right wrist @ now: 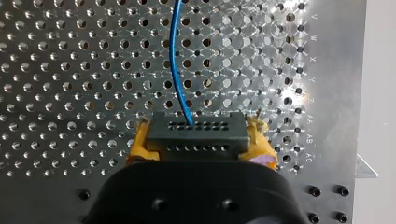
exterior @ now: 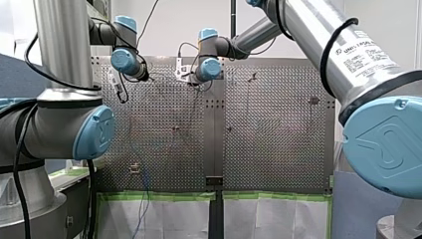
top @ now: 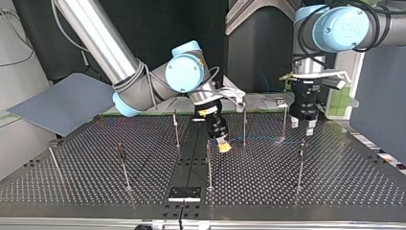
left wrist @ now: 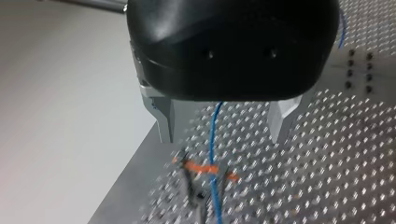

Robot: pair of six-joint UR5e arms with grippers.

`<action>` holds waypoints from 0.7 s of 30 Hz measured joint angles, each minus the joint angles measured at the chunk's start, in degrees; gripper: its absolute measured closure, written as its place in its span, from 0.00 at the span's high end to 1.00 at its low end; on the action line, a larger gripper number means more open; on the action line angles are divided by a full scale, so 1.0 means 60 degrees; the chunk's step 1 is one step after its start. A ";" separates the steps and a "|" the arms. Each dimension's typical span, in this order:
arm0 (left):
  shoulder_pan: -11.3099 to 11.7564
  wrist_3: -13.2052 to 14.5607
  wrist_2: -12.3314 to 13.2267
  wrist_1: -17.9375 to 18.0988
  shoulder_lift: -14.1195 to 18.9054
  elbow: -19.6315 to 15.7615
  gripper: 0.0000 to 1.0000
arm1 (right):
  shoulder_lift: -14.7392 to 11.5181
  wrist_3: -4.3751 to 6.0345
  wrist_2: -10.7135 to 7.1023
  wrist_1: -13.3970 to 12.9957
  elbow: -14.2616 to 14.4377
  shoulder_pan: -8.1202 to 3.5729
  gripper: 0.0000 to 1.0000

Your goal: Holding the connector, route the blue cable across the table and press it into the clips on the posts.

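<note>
While my right jaws clamp the dark connector [right wrist: 198,135] between yellow pads [right wrist: 139,145], the blue cable [right wrist: 178,60] runs from it over the perforated surface [right wrist: 70,70]; my left jaws stand wide apart above the cable, near a clip post [left wrist: 194,186].

The front view looks from behind and above the arms [exterior: 64,50], between their shoulders, out over the whole perforated worktop [exterior: 268,129] from a distance. The top view faces back at them from across the worktop, slanting down from above the posts [top: 208,163]. Both take in the two pincers and the posts. The left wrist view looks along my left pincer [left wrist: 223,137], slanting close over the worktop's edge. The right wrist view sits just behind my right pincer [right wrist: 200,140], squarely facing the worktop, with the clamped connector [right wrist: 198,133] very near. Both wrist views show the blue cable [right wrist: 176,60].
</note>
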 joint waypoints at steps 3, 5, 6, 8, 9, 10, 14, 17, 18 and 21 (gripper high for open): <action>-0.0111 0.0213 0.0150 0.0010 -0.0020 0.0022 0.98 | 0.0003 0.0000 0.0001 -0.0002 0.0000 -0.0003 0.00; -0.0184 0.0366 0.0185 0.0009 -0.0019 0.0074 0.98 | 0.0006 0.0000 0.0001 -0.0007 0.0000 -0.0004 0.00; -0.0215 0.0430 0.0187 0.0008 -0.0016 0.0108 0.98 | 0.0007 0.0000 0.0001 -0.0009 0.0000 -0.0004 0.00; -0.0284 0.0581 0.0168 0.0002 -0.0013 0.0204 0.98 | 0.0010 0.0000 0.0001 -0.0012 -0.0001 -0.0004 0.00; -0.0313 0.0647 0.0143 -0.0001 -0.0012 0.0254 0.98 | 0.0012 0.0000 0.0001 -0.0012 -0.0001 -0.0004 0.00; -0.0343 0.0718 0.0109 -0.0003 -0.0016 0.0308 0.98 | 0.0015 0.0000 0.0002 -0.0012 0.0000 -0.0004 0.00; -0.0448 0.1076 -0.0039 -0.0044 -0.0071 0.0548 0.98 | 0.0024 0.0000 -0.0006 -0.0006 0.0000 -0.0004 0.00; -0.0540 0.1336 -0.0169 -0.0154 -0.0183 0.0702 0.98 | 0.0026 0.0000 -0.0008 -0.0004 0.0000 -0.0004 0.00; -0.0569 0.1417 -0.0227 -0.0213 -0.0241 0.0756 0.98 | 0.0026 0.0000 -0.0005 -0.0005 0.0001 -0.0005 0.00; -0.0655 0.1667 -0.0432 -0.0425 -0.0458 0.0902 0.98 | 0.0026 0.0004 -0.0002 -0.0005 0.0001 -0.0005 0.00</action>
